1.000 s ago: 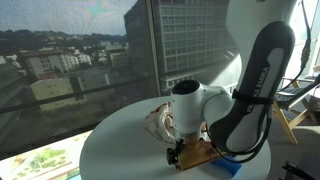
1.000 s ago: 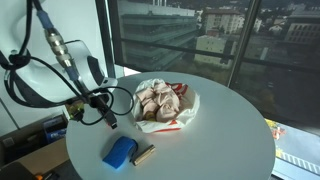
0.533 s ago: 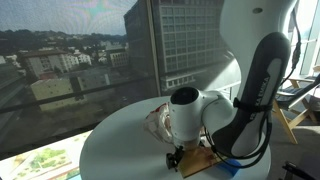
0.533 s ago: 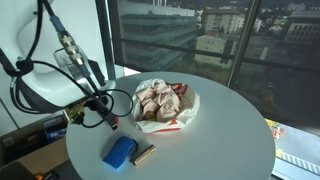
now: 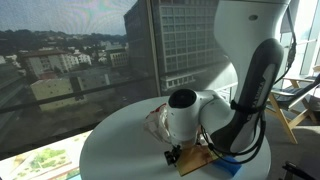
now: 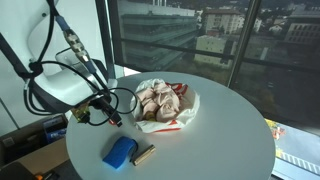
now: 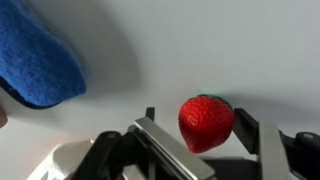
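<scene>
Wrist view shows a blue sponge (image 7: 35, 55) at far left, then a strawberry (image 7: 206, 122) between the claw's jaws, still wide open and not gripping it, white table (image 7: 200, 40) behind. In an exterior view the claw (image 6: 110, 118) sits near the table's left edge, a food wrapper (image 6: 165, 103) to its right, and open tabletop beyond that
</scene>
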You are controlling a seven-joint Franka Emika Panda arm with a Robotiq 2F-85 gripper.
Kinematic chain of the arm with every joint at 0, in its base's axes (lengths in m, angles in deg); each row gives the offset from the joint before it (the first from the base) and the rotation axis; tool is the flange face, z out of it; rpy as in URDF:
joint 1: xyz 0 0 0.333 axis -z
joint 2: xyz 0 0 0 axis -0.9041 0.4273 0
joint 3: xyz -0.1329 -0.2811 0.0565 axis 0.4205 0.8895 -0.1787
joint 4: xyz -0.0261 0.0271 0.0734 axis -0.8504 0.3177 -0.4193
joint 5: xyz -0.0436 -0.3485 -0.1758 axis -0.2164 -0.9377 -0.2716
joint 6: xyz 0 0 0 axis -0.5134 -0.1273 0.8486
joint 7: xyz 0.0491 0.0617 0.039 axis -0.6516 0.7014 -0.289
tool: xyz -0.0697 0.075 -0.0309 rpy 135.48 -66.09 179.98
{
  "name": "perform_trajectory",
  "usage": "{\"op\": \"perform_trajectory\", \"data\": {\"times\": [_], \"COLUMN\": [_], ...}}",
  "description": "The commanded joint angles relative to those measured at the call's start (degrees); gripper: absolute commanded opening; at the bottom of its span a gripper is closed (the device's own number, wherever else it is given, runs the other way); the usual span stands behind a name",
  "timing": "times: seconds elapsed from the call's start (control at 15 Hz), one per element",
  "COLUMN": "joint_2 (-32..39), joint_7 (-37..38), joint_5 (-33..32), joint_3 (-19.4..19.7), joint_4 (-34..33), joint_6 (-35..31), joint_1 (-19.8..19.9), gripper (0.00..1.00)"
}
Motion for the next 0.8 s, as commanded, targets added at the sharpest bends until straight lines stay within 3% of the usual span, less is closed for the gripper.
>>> {"op": "perform_trajectory", "data": {"times": [0.0, 0.27, 0.73], "joint_2": [1.21, 0.27, -6.90], "joint_7": [2.85, 3.85, 1.87], "joint_5": [-2.83, -4.57, -0.25], "joint_3": [2.22, 3.92, 5.48], "joint_4": [-1.40, -1.54, -1.67], "joint_6": [-1.63, -0.62, 8.80], "joint_1": [-2.01, -3.41, -0.90], "gripper": [0.51, 0.24, 0.24]}}
